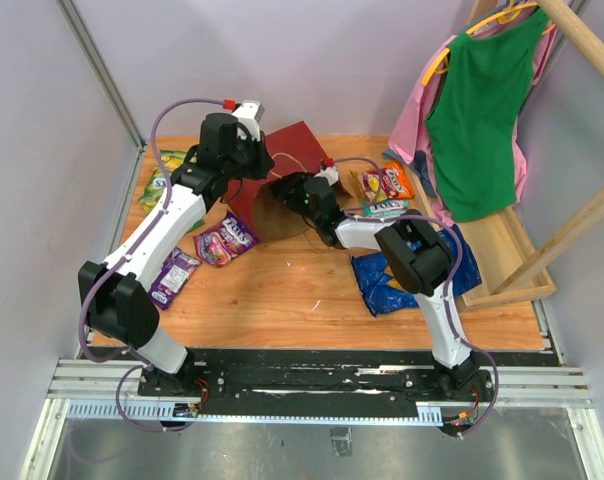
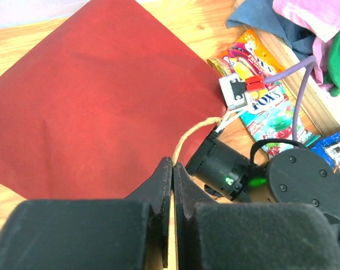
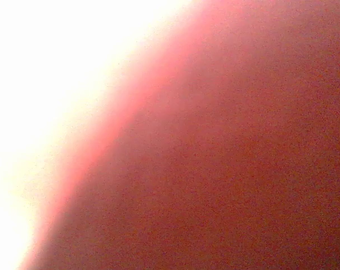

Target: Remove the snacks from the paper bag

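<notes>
Wooden table (image 1: pixel 302 300) carries everything here. The large red paper shopping bag (image 1: pixel 297 140) lies on its side at the far middle, its brown mouth turned toward the right arm. It looks light and stiff yet easily creased, likely to slide on the wood, so a handle or the rim is the place to hold it.

Six snacks lie outside it:
- one crinkly blue chip bag (image 1: pixel 382 282), the biggest, right of centre
- two glossy purple packets (image 1: pixel 225 240) on the left
- one green-yellow packet (image 1: pixel 158 185) at the far left edge
- one orange-red packet (image 1: pixel 390 182) on the right
- one teal-white packet (image 1: pixel 384 208) just beside it

All look light, slippery and crushable, best pinched at a flat sealed edge. Whether more remain inside is hidden.

The left end effector (image 2: pixel 173 166) is closed tight on the thin beige loop handle (image 2: pixel 195 130). The right end effector (image 1: pixel 294 190) is buried in the bag's mouth. It stands part open, but its camera shows only red blur, so I cannot tell whether it holds anything.
</notes>
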